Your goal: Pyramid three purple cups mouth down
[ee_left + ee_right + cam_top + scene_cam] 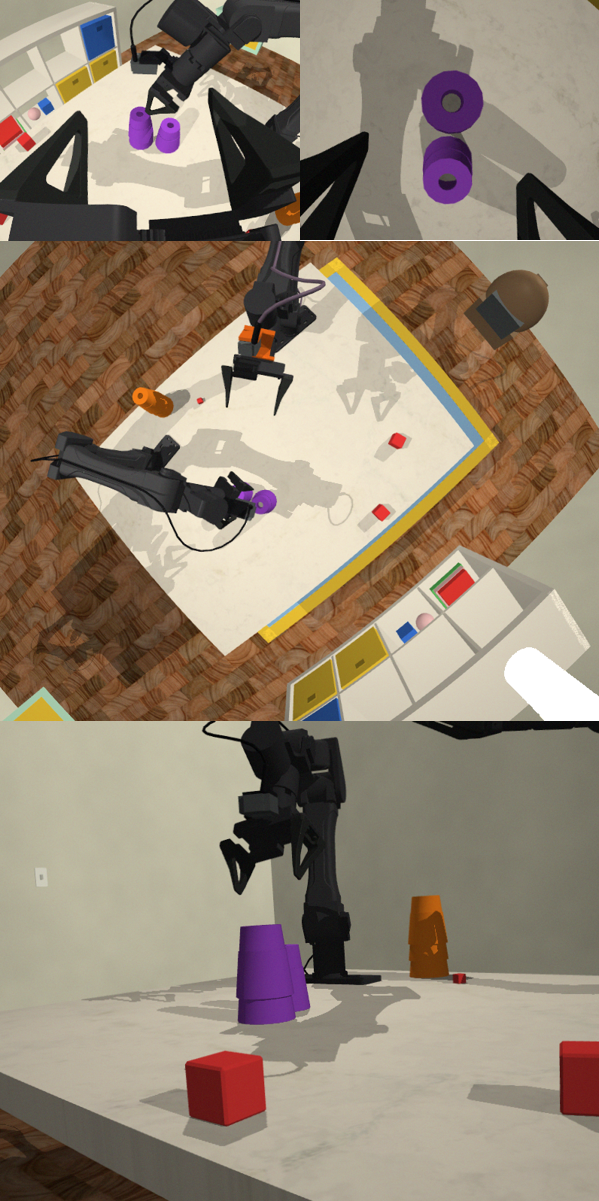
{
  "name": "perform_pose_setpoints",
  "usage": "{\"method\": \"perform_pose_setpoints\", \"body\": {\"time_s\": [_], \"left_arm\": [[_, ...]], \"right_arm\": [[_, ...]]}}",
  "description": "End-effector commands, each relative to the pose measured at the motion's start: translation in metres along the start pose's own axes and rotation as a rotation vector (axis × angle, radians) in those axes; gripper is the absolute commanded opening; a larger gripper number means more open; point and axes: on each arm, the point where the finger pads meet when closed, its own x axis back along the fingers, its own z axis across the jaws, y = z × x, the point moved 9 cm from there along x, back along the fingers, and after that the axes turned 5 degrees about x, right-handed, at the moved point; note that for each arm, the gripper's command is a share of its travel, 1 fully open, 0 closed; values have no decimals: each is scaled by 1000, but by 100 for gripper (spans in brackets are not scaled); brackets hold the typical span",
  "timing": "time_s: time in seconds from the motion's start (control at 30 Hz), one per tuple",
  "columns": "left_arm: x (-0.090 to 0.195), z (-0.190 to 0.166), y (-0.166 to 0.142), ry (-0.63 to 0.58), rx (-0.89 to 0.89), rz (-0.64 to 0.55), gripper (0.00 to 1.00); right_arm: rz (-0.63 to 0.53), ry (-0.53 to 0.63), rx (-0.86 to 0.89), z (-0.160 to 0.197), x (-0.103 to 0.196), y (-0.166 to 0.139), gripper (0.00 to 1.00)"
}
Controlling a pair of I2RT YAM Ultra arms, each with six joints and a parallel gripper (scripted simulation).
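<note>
Two purple cups nested mouth down form a taller stack [265, 973] on the table; it also shows in the right wrist view [446, 174] and the left wrist view [141, 127]. A single purple cup [298, 978] stands mouth down right beside it, also in the right wrist view [452, 101] and the left wrist view [168, 135]. My right gripper [267, 865] is open and empty, raised well above both, and partly hides the single cup in the top view [244, 497]. My left gripper [251, 406] is open and empty, hanging far from the cups near its base.
A stack of orange cups [427, 937] and a tiny red cube [458, 977] stand at the far side. Two larger red cubes [224, 1087] [579, 1077] sit near the table's front edge. A white shelf [424, 640] stands off the table.
</note>
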Motion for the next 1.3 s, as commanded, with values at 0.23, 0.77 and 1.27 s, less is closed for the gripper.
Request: {"method": "perform_pose_setpoints", "body": {"time_s": [0.23, 0.77, 1.27], "left_arm": [[5, -2, 3, 0, -8, -5, 100], [5, -2, 3, 0, -8, -5, 100], [5, -2, 3, 0, -8, -5, 100]], "right_arm": [[-63, -9, -46, 7, 5, 17, 100], [68, 10, 173, 3, -11, 13, 81], [189, 47, 387, -3, -45, 30, 81]]}}
